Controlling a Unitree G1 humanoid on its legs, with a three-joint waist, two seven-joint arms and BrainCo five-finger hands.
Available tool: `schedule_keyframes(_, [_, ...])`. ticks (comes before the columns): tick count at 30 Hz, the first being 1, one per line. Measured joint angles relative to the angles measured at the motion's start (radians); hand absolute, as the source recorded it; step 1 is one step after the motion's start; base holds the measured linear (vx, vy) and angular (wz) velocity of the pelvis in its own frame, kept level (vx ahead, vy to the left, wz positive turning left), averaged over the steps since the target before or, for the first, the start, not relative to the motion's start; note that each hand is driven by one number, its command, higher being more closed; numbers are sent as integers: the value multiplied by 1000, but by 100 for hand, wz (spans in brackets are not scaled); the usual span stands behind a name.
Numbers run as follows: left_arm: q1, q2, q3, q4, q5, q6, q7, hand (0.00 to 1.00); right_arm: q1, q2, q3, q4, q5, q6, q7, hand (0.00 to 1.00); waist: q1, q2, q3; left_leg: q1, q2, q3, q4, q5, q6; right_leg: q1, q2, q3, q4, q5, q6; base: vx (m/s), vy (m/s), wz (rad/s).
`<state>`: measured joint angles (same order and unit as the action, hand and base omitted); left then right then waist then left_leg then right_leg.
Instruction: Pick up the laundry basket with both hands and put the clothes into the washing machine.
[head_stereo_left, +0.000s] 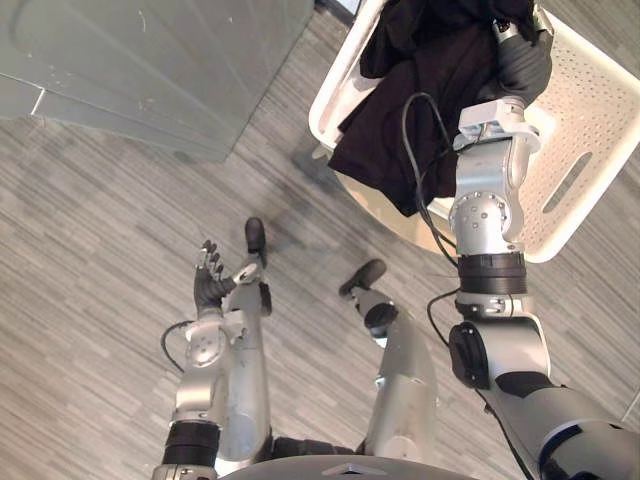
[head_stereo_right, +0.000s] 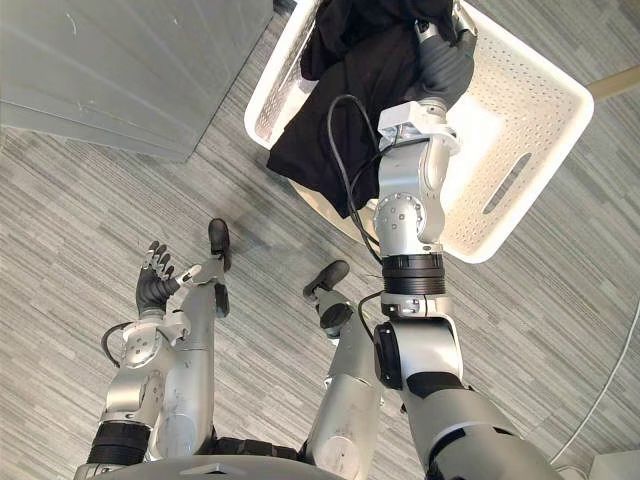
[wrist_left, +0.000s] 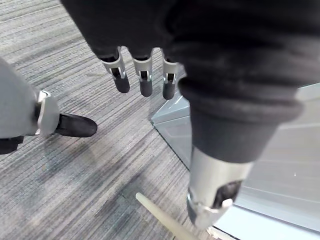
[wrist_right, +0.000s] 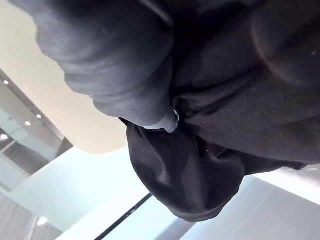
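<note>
A white perforated laundry basket (head_stereo_left: 600, 130) stands at the upper right, tilted on a beige support. Black clothes (head_stereo_left: 400, 110) fill its left part and hang over the near rim. My right hand (head_stereo_left: 522, 62) reaches into the basket from the near side and sits in the top of the black clothes (wrist_right: 200, 165). In the right wrist view its thumb presses into a bunched fold of the cloth. My left hand (head_stereo_left: 208, 282) is low at the left over the floor, far from the basket, with straight fingers (wrist_left: 145, 82) and nothing in it.
A large grey-green cabinet-like box (head_stereo_left: 150, 60) fills the upper left, and its lower corner (wrist_left: 175, 117) meets the floor near my left hand. The floor (head_stereo_left: 90, 220) is grey striped planking. A beige round surface (head_stereo_right: 330, 215) shows under the basket.
</note>
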<state>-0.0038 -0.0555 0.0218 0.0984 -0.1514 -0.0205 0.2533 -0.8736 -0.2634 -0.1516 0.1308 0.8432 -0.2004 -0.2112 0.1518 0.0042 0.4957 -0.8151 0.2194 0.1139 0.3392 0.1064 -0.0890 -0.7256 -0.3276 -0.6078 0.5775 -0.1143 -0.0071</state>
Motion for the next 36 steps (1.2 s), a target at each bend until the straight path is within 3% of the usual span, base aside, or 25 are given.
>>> schedule_keyframes(8, [16,19,-47,67,2,1,-11,0,0,100,-48,-47,116,-112,-19,100,-12,1,-5,108,-17,18,-2,-18,7,82,-19,19,27,-26,9,58,-75,3])
schedule_keyframes(14, [36,32,-93,82,6,3,-41,0,1,144,-47,-119,143,-150,-20,100,-20,3,-12,192,-24,22,-1,-28,3,165,-27,23,34,-37,20,50,-86,3])
schedule_keyframes(19, [71,47,-120,100,20,9,-64,0,25,176,-22,-168,144,-168,-19,100,-28,5,-61,277,-36,26,8,-54,3,250,-40,26,35,-55,37,34,-84,4])
schedule_keyframes(27, [154,79,-182,140,52,18,-98,0,134,168,3,-217,132,-165,-16,100,-44,10,-190,408,-50,39,-40,-74,4,371,-36,27,-13,-63,62,31,-55,1])
schedule_keyframes(36, [152,91,-202,195,98,24,-136,0,135,2,-20,-91,94,-99,-6,100,-72,19,-297,560,-56,77,-160,-60,5,521,38,41,-241,47,95,58,33,-15])
